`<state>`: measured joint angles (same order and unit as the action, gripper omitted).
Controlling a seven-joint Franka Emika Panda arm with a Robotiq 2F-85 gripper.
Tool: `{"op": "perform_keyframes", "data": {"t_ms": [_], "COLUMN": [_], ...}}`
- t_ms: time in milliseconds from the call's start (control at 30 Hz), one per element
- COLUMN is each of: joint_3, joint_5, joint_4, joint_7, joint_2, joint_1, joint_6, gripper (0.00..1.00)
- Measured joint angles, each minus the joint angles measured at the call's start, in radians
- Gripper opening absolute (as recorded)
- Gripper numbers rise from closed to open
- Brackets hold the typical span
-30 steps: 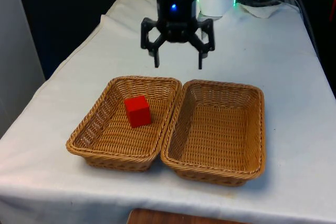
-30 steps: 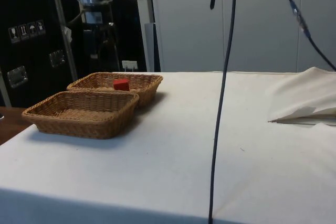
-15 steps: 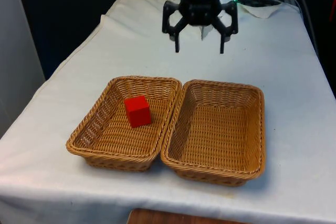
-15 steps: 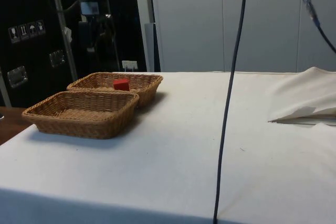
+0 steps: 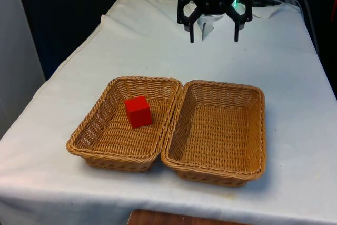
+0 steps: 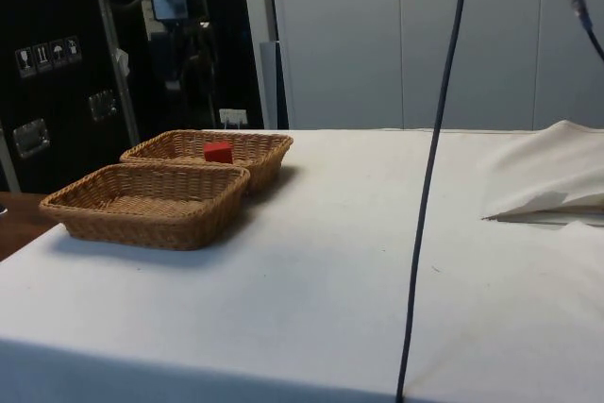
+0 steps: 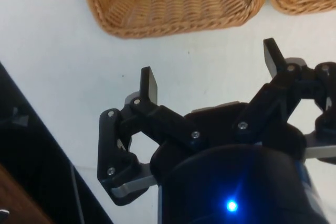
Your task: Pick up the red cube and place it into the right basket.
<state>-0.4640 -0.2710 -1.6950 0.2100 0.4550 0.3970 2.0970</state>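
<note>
The red cube [image 5: 138,111] lies in the left wicker basket [image 5: 92,130], towards its far end; from the side, the cube [image 6: 218,152] is in the farther basket [image 6: 255,146]. The right basket [image 5: 221,169] holds nothing and touches the left one along their long sides. My gripper [image 5: 214,39] hangs open and empty high above the right basket. In the wrist view, the gripper [image 7: 211,72] has spread fingers with bare cloth between them. Beyond them is a wicker basket end wall [image 7: 173,3].
The white cloth covers the whole table [image 5: 279,61]. Cables and a crumpled white cloth [image 5: 266,3] lie at the far end on the front view's right. In the side view, a dark cable [image 6: 429,186] hangs down across the picture and a fold of cloth [image 6: 557,176] rises at the right.
The gripper has moved up and towards the front view's right, staying open. The cube and the baskets have not moved.
</note>
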Motion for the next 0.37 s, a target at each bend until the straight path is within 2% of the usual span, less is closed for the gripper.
{"op": "perform_keyframes", "data": {"t_ms": [367], "joint_3": [0.024], "joint_5": [0.000], "joint_4": [-0.090], "joint_7": [0.000], "joint_2": [-0.063], "joint_1": [0.000], "joint_6": [0.027], "gripper": [1.00]}}
